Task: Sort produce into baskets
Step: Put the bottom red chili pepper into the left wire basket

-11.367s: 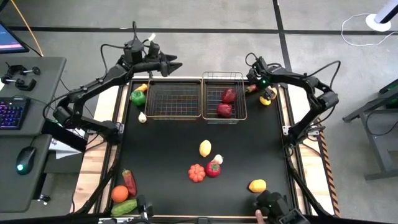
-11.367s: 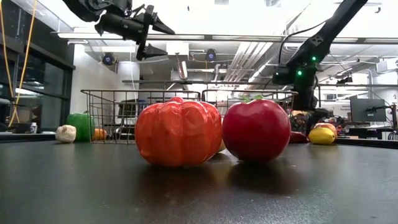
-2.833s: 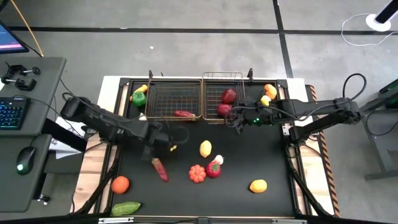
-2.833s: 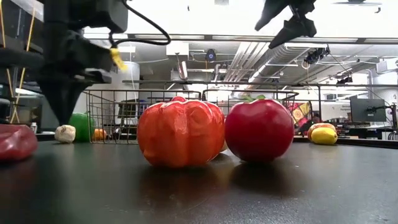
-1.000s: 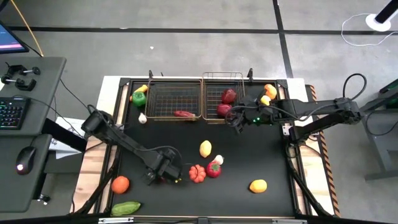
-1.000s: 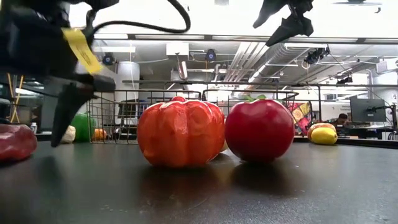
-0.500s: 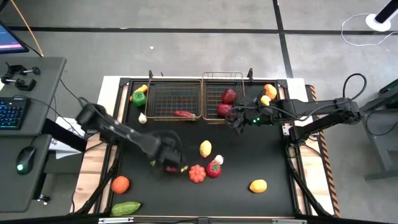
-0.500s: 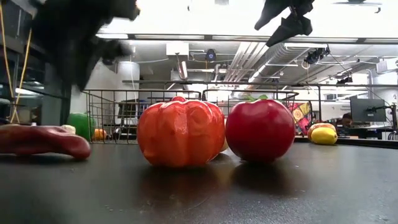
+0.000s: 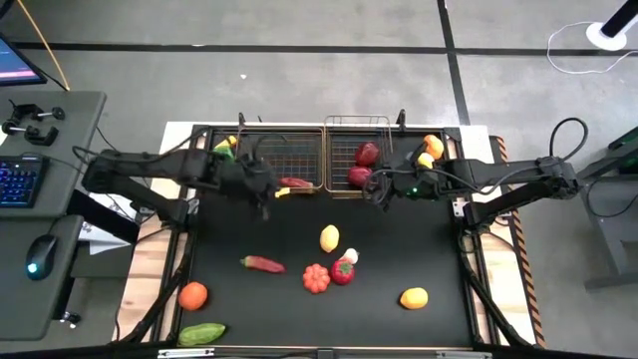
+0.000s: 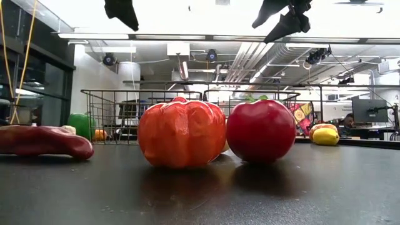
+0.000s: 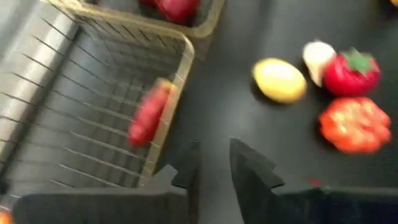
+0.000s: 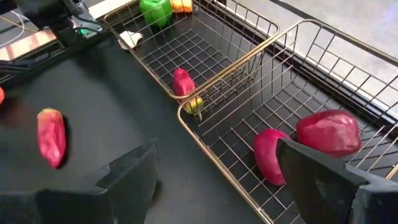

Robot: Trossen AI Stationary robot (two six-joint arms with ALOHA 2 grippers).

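A long red pepper (image 9: 262, 263) (image 10: 44, 140) lies on its side on the black table. My left gripper (image 9: 263, 191) (image 11: 214, 163) hangs above the near rim of the left basket (image 9: 249, 160), slightly open with nothing between its fingers. Another red pepper (image 9: 295, 182) (image 11: 149, 112) lies in that basket. My right gripper (image 9: 375, 191) (image 12: 217, 186) hovers open over the near edge of the right basket (image 9: 387, 150), where two red fruits (image 9: 368, 153) (image 9: 359, 177) rest. On the table sit a lemon (image 9: 329, 237), garlic (image 9: 350, 255), a tomato (image 9: 342, 271) and an orange-red pepper (image 9: 316, 278).
A second lemon (image 9: 413, 297) lies near right, an orange (image 9: 192, 295) and a cucumber (image 9: 202, 333) near left. A green pepper (image 9: 221, 155) sits left of the baskets, with orange and yellow pieces (image 9: 431, 150) to their right. Bare table lies between the baskets and the middle cluster.
My left gripper has risen from the red pepper near the table's middle-left and swung toward the far edge, to the left basket's near rim, rolling as it went. The red pepper stayed on the table, turned about and slid a little, now lying crosswise.
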